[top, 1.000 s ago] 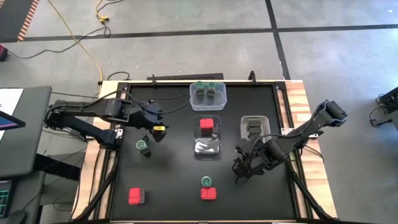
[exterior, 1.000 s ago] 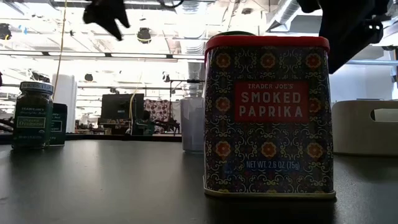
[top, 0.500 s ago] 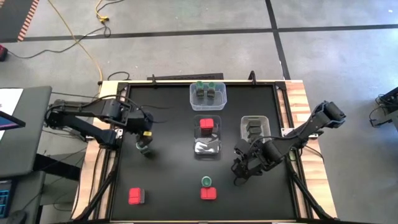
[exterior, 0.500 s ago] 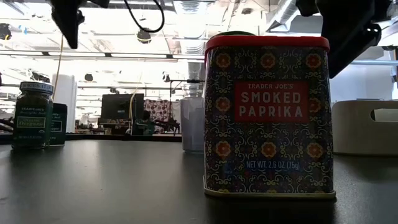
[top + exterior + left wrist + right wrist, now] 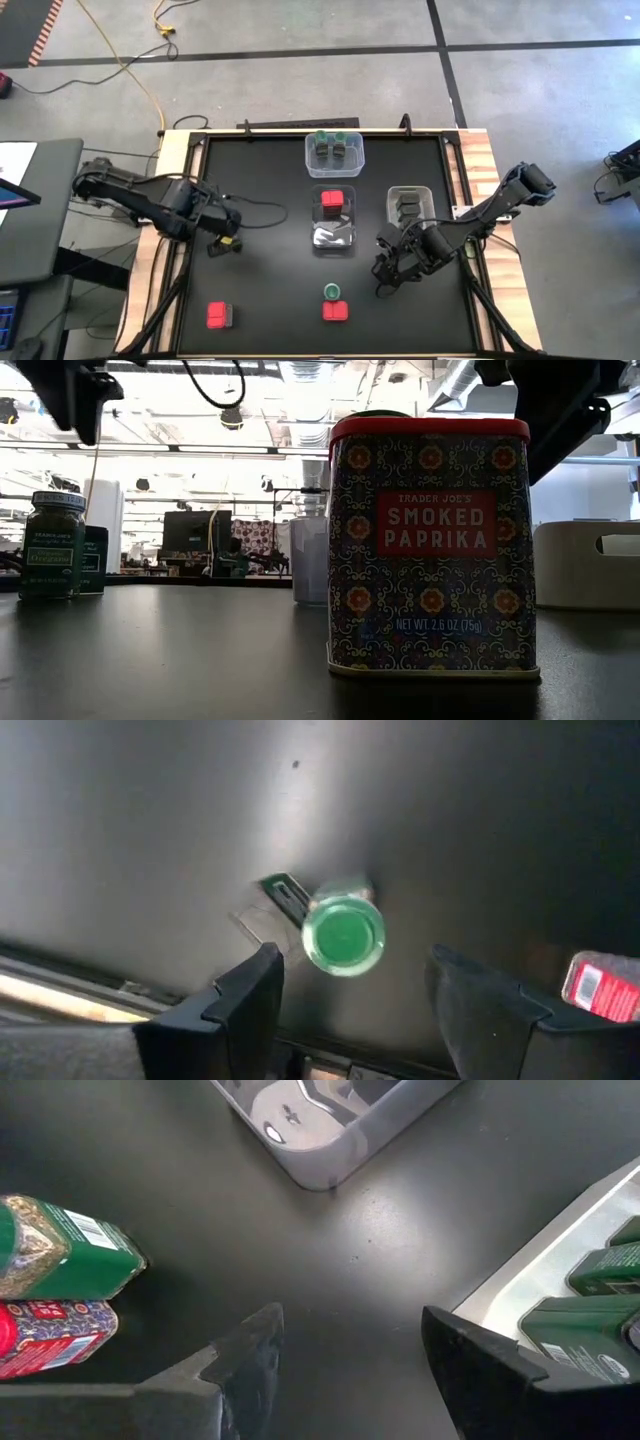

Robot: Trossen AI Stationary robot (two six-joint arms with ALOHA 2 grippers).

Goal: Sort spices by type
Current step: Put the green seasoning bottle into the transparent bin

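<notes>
Black table (image 5: 270,290), spices scattered among tubs.
Only the left wrist view shows the green-lidded jar (image 5: 343,935) between the left gripper's (image 5: 350,995) spread, empty fingers.

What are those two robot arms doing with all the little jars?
They are sorting spices into clear tubs by kind. The left gripper hangs with open fingers right above a green-lidded jar standing on the black table. The right gripper waits, open and holding nothing, near the tub of dark containers. Two red tins and another green-lidded jar are not yet sorted.
</notes>
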